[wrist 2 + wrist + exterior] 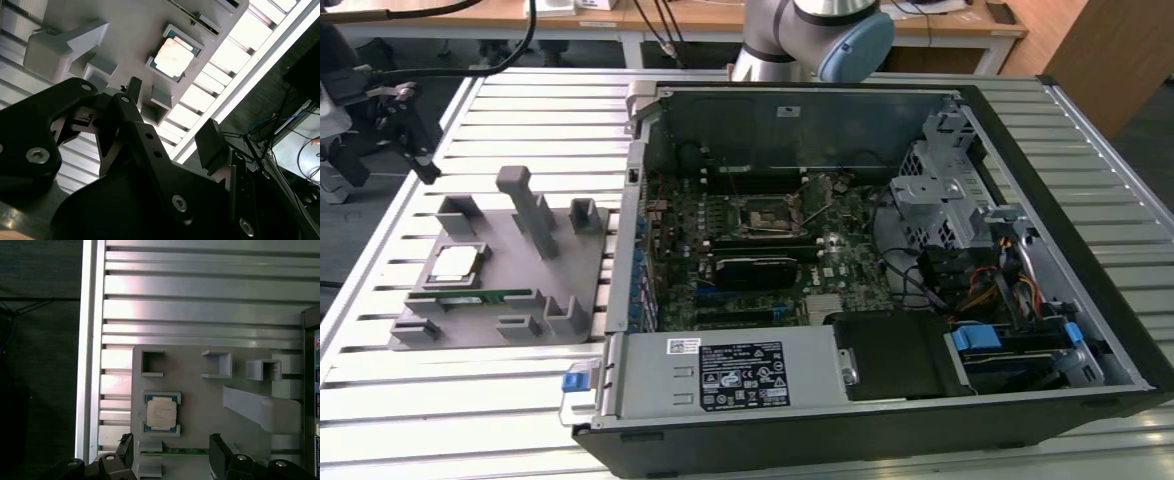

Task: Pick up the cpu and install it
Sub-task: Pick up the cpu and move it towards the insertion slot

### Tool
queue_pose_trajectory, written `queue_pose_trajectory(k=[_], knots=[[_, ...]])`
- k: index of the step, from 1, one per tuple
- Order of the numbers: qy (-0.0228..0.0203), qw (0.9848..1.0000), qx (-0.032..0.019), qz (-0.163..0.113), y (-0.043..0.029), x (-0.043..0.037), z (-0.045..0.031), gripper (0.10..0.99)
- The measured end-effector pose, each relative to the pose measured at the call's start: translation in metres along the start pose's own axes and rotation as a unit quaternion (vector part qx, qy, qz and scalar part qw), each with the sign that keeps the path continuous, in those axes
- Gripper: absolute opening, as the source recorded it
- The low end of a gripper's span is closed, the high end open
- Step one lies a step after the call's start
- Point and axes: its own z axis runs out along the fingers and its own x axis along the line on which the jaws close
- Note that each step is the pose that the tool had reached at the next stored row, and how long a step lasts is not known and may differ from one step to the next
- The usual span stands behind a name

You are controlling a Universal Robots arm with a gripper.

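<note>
Slatted counter carries open computer case; grey holder tray at case's 9 o'clock in exterior view. Cpu lies flat in square pocket toward tray's 9 o'clock edge, silvery top up. Green strip at cpu's 5 o'clock, likely memory stick. Claw hangs above cpu, apart from it, fingers spread wide, holding nothing.

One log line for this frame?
gripper: open, empty, over grey fixture | cpu: in fixture pocket, ungrasped | install: not done
</note>
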Motion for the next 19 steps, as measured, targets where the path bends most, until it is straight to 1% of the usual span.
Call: queue_pose_trajectory(k=[19], knots=[[0.0000,1.0000,0.0000,0.000,-0.0003,0.0001,0.0077,0.706]])
